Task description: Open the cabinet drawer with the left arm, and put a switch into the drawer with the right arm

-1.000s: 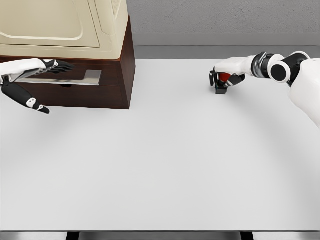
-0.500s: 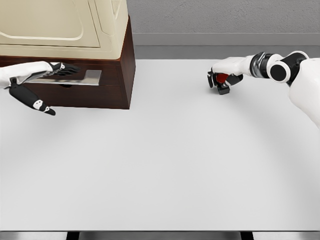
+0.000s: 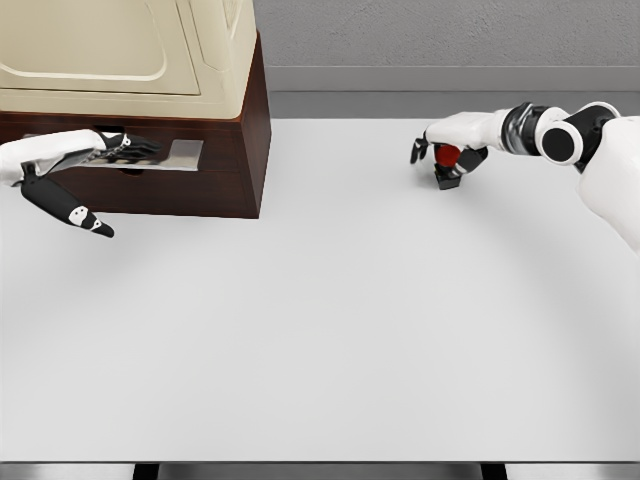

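The switch (image 3: 447, 157), a red button on a black base, is in my right hand (image 3: 438, 152) at the far right of the white table (image 3: 330, 320). The fingers are open around it, and one black fingertip (image 3: 415, 152) sticks out to the left. It is tilted, and I cannot tell whether it touches the table. At the far left stands the dark brown cabinet (image 3: 225, 190) with its drawer closed. My left hand (image 3: 125, 148) lies on the silver drawer handle (image 3: 175, 155), fingers curled onto it, thumb (image 3: 78, 213) hanging below.
A cream upper body (image 3: 130, 50) sits on top of the brown cabinet. A grey wall runs behind the table. The table's front edge is at the bottom of the view.
My right hand has opened its fingers away from the switch, tilted it and shifted it slightly right. My left hand's fingers went from flat along the handle to curled on it. The drawer has not moved.
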Available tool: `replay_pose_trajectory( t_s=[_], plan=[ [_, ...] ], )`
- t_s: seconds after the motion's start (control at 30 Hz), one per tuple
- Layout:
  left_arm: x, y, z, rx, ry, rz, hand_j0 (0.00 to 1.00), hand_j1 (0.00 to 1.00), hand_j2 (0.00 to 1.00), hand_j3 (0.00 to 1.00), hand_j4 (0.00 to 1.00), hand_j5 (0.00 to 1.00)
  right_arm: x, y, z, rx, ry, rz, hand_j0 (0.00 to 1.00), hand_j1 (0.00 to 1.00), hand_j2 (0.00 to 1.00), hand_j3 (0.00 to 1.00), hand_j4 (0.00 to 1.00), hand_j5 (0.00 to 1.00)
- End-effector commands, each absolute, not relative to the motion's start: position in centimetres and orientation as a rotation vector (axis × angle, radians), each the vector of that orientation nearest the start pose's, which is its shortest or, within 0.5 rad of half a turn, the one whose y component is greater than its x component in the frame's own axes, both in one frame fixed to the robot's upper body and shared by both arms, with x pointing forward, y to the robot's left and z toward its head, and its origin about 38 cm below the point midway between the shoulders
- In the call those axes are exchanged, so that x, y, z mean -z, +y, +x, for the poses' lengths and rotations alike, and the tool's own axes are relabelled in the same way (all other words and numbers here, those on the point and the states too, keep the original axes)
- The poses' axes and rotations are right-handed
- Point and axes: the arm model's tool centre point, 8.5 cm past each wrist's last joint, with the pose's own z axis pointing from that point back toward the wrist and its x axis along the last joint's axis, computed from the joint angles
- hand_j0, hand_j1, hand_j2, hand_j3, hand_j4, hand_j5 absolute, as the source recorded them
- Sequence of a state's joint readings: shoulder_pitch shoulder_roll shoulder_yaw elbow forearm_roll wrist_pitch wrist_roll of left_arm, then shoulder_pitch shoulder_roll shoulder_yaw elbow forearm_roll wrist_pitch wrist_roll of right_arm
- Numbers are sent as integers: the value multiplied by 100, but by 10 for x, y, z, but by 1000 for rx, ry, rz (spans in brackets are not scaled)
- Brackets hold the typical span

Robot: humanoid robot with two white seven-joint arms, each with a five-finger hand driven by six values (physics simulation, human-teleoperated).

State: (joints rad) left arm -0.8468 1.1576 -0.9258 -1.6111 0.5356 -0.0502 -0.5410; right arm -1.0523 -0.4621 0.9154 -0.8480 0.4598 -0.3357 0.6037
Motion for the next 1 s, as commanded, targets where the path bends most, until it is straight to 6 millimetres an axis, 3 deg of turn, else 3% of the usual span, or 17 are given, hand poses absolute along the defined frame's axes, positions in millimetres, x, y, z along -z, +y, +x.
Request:
replay_pose_trajectory(
  t_s=[0.0, 0.37, 0.6, 0.97],
  plan=[
    [-274, 360, 417, 1367, -1251, -4, 100, 100, 100, 100, 100, 100, -195, -254, 557, -1940, -1000, -473, 95, 95, 95, 95, 95, 95],
    [-261, 358, 409, 1346, -1227, -61, 100, 100, 100, 100, 100, 100, -195, -256, 557, -1937, -996, -475, 95, 95, 95, 95, 95, 95],
    [-271, 363, 396, 1349, -1219, -76, 100, 100, 100, 100, 100, 100, -197, -257, 557, -1936, -1001, -480, 95, 95, 95, 95, 95, 95],
    [-271, 368, 382, 1325, -1182, -103, 100, 100, 100, 100, 100, 100, -196, -260, 558, -1921, -983, -491, 95, 95, 95, 95, 95, 95]
  ],
)
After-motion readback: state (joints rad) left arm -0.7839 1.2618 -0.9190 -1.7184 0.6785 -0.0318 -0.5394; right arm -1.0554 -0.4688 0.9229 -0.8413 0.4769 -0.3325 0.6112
